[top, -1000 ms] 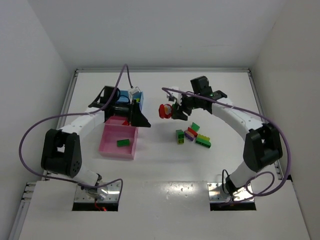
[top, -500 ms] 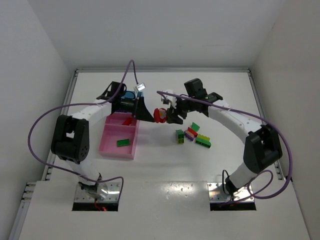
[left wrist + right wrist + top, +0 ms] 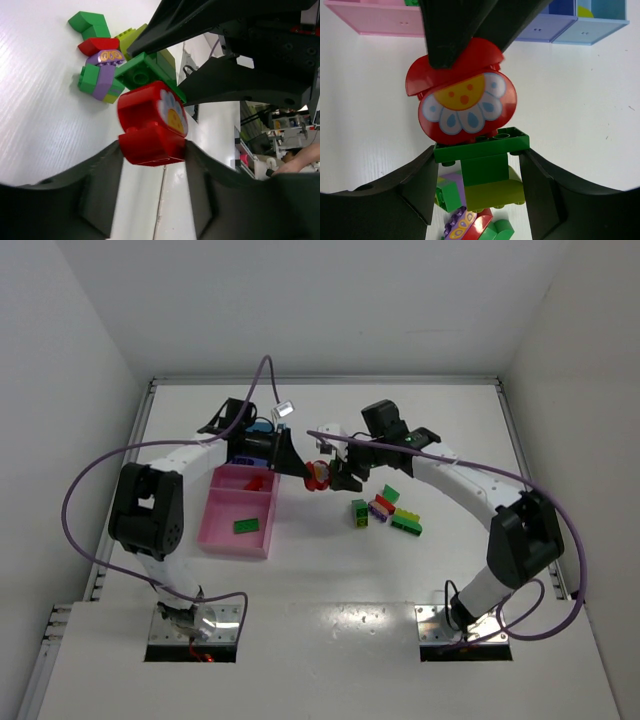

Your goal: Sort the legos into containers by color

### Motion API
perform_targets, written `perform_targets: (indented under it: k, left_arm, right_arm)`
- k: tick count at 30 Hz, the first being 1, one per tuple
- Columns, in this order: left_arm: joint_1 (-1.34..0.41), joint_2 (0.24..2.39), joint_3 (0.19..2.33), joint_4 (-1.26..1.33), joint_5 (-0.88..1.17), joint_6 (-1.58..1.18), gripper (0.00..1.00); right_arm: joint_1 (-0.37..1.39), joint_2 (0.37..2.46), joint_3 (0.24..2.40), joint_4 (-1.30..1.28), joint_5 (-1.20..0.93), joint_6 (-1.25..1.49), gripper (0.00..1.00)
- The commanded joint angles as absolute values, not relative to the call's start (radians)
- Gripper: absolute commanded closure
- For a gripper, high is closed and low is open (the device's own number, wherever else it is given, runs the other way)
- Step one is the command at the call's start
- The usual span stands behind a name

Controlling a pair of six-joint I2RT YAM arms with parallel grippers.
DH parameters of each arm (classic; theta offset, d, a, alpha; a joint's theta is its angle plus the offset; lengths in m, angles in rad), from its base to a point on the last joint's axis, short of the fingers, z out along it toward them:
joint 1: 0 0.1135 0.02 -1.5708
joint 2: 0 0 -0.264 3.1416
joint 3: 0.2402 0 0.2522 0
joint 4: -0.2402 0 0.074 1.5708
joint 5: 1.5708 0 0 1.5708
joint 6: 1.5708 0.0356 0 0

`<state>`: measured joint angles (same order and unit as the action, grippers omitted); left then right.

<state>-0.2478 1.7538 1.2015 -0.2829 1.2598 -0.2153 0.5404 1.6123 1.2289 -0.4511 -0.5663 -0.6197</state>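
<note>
A red lego with a flower face [image 3: 318, 473] hangs above the table between both arms. My left gripper [image 3: 152, 145] is shut on the red lego [image 3: 150, 127] from the left. The red lego [image 3: 462, 100] is stuck on a green lego [image 3: 480, 147], and my right gripper [image 3: 477, 152] is shut on that green one from the right. Loose green, red, purple and lime legos [image 3: 385, 508] lie just beneath and to the right. The pink container [image 3: 215, 535] holds a green lego [image 3: 246, 526] and a red one [image 3: 256, 482]. Blue containers [image 3: 258, 428] adjoin it behind.
The left arm's fingers [image 3: 455, 30] cross the top of the right wrist view. The white table [image 3: 330, 570] is walled at the back and sides. A purple cable [image 3: 80, 490] loops out from the left arm.
My left gripper moved a little right to the red lego and closed on it. The right gripper carried the stuck legos a little left to meet it.
</note>
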Motion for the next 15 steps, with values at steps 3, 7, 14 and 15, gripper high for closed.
perform_targets:
  k: [3, 7, 14, 15]
  left_arm:
    - [-0.262, 1.764, 1.233, -0.267, 1.321, -0.215, 0.61]
    - [-0.262, 1.755, 1.221, -0.267, 1.321, -0.206, 0.70]
    - [-0.262, 1.692, 1.161, -0.267, 1.286, -0.184, 0.72]
    - [-0.262, 1.669, 1.148, -0.267, 1.285, -0.173, 0.72]
  right_arm:
    - [0.548, 1.562, 1.227, -0.411, -0.523, -0.614, 0.85]
    - [0.535, 1.542, 1.184, -0.376, -0.468, -0.623, 0.85]
    - [0.470, 1.542, 1.092, -0.360, -0.437, -0.660, 0.85]
    - [0.456, 1.551, 1.092, -0.395, -0.455, -0.660, 0.85]
